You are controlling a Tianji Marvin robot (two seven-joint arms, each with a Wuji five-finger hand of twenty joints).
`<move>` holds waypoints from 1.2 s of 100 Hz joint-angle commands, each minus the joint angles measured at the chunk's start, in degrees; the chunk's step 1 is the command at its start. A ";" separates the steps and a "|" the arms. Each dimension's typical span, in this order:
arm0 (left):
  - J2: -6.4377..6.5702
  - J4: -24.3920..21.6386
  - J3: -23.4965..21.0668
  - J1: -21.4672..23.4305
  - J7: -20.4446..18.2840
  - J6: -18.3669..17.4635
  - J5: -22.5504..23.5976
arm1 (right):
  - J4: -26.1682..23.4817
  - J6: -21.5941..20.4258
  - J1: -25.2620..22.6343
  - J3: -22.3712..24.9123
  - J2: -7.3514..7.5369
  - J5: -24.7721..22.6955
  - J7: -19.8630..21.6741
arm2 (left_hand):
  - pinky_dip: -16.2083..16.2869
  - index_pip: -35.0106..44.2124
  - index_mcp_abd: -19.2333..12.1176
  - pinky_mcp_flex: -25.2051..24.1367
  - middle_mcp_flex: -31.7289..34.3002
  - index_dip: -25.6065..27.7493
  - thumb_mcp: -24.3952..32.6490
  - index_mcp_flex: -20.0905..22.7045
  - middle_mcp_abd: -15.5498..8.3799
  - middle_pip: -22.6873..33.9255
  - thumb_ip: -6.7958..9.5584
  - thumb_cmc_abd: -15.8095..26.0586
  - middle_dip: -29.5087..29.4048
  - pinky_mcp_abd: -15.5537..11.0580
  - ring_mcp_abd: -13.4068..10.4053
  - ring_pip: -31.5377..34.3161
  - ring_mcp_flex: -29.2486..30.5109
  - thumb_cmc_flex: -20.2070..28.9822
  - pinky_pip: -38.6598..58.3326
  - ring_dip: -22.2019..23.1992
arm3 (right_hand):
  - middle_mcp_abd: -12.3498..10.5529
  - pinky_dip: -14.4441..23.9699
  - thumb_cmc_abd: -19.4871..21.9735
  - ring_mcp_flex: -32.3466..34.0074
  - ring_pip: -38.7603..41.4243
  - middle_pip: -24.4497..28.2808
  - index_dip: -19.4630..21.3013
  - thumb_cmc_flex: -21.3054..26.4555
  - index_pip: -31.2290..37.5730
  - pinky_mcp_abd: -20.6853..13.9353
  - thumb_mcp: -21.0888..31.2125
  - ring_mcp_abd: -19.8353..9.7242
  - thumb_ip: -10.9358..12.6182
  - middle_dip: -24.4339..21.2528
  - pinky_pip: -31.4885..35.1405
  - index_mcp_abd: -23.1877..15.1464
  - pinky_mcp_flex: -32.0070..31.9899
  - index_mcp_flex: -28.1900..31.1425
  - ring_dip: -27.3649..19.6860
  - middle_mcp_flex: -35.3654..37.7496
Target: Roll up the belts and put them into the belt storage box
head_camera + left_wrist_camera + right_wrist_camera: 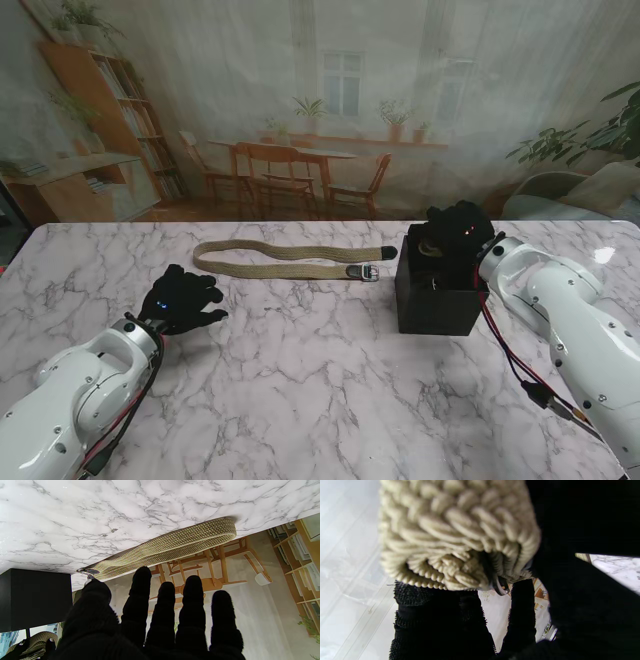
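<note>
Logging the scene from my remote station: item one, a rolled belt (455, 542), tan and woven, clasped in my right hand (452, 238), whose gloved fingers (430, 620) curl round the coil; the hand sits over the open top of the black belt storage box (436, 293), which stands on the marble table (320, 400) to the right of centre. Whether the coil has touched the box floor I cannot tell, since the wrist view shows only weave and glove at close range. Item two, a second belt (290, 261), same tan weave, lying folded flat on the table well apart from both hands, its metal buckle (366, 271) and dark tip just beside the box's left wall. Item three, my left hand (181, 300), fingers spread and holding nothing, hovering over the table nearer to me than the flat belt; its wrist view looks along the fingers (162, 605) toward that belt (170, 547) and the box (35, 597). Step in hand, by my reading: seating the first coil in the box. Next move, as I judge it: lower the coil until it rests inside, loosen the right fingers slowly so the roll does not spring open, then withdraw upward and send a hand to the flat belt's folded end to begin rolling.
</note>
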 commanded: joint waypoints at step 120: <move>-0.03 0.85 0.53 -0.61 -0.52 -1.17 -0.81 | 6.41 -2.05 1.26 -2.93 0.67 1.11 -2.03 | 0.24 -1.48 -0.80 -0.79 -1.96 -0.48 -0.96 0.52 0.67 -0.77 0.13 2.04 -0.19 2.04 0.82 -1.46 -1.16 -0.51 -1.01 -0.73 | -6.25 -7.21 23.00 -12.37 -14.27 -12.35 -5.26 -12.70 -8.22 0.86 -5.48 -4.65 12.78 -19.07 -13.60 8.60 -20.00 -2.67 -13.50 -8.98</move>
